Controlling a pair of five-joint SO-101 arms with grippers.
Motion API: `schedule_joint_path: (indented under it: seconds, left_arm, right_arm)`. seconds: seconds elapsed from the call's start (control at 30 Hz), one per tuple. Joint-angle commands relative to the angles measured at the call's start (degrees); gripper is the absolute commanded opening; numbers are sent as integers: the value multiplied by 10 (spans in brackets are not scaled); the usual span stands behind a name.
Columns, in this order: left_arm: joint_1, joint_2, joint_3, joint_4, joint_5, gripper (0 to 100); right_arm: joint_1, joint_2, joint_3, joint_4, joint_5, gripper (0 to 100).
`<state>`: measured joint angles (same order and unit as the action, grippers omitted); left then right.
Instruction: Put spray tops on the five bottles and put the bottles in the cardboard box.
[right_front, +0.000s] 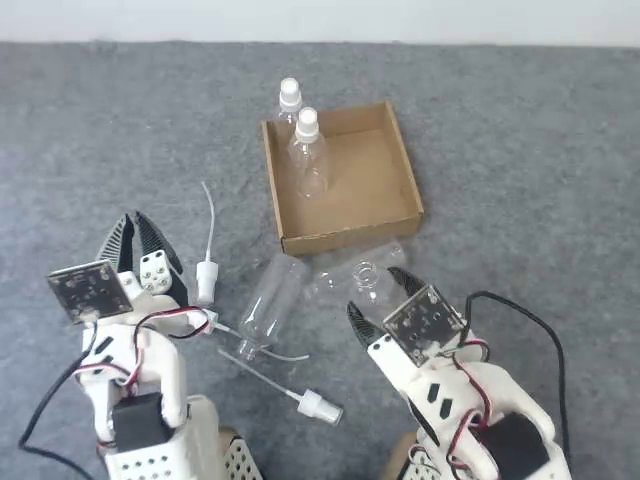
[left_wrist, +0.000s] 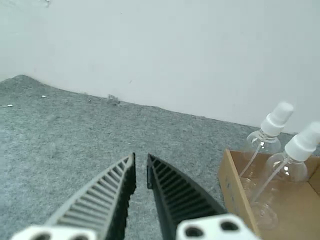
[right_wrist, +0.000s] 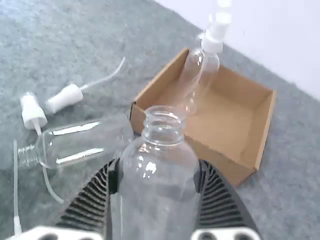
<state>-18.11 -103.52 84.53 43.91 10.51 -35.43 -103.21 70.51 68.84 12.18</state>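
Around: cardboard box (right_front: 404, 178), two capped bottles (right_front: 308, 150) at it; lying bottle (right_front: 270, 295), loose spray tops (right_front: 206, 275) beside. Right gripper (right_front: 377, 293) clamps clear open-necked bottle (right_wrist: 160, 150). Left gripper (left_wrist: 141, 159): fingers nearly together, empty.

left black-and-white tool (right_front: 132, 216): jaws nearly together, empty. right black-and-white tool (right_front: 375, 290): clamped on clear uncapped plastic bottle (right_wrist: 160, 165).

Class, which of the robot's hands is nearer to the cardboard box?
Right. The right hand sits just before the near wall of the box, holding an uncapped bottle. The left hand is farther away, off to the box's side.
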Motion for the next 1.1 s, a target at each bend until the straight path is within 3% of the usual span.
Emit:
schedule_joint_path:
  seconds: [0.0,0.2,0.6,0.73,1.07]
  left_arm:
    - [29,-1,-72,26,-19,44]
    - [102,0,-122,99,-109,44]
    - [185,1,-130,195,-259,44]
    - [207,1,-130,222,-286,45]
    - [242,2,-181,319,-304,45]
  right_arm:
    - [17,-8,0,-15,-9,37]
    - [88,-8,1,-46,-40,35]
    - [222,-7,2,-96,-93,35]
    - [253,-7,2,-103,-102,35]
    - [254,-7,10,-110,-102,35]
